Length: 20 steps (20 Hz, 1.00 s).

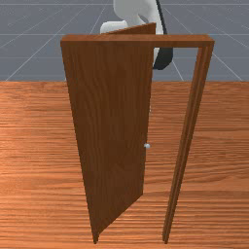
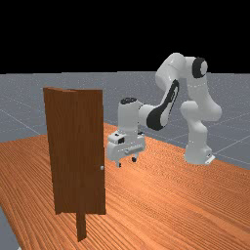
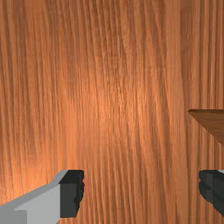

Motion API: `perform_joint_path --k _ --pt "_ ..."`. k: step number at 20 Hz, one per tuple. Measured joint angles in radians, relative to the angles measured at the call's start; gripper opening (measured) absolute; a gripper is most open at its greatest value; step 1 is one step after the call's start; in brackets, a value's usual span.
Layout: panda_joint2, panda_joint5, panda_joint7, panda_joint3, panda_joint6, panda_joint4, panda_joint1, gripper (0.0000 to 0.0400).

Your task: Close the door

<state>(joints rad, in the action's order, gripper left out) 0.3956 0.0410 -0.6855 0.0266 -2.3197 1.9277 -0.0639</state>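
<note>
door [image 1: 109,121] open, frame [image 1: 180,43] upright, pale knob [image 1: 147,146]

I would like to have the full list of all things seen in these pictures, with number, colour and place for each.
table: one, orange-brown, under the door frame
door frame: one, brown, standing on the table
door: one, dark brown, in the frame, ajar
knob: at least one, whitish, near the door's free edge
floor: one, grey with pale lines, beyond the table
arm: one, white and black, the far view's right
tool: one, white with black fingertips, open, above the table
</note>
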Motion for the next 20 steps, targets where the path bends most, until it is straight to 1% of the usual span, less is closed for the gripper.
perform_joint_path --k 5,11,20 --pt "-0.003 0.009 0.008 0.003 -0.006 0.004 -0.004 0.0399" --pt "-0.003 -0.005 -0.004 -0.002 -0.008 0.005 0.002 0.0400" --pt "-0.001 0.001 0.003 0.000 -0.002 0.001 -0.002 0.0400"
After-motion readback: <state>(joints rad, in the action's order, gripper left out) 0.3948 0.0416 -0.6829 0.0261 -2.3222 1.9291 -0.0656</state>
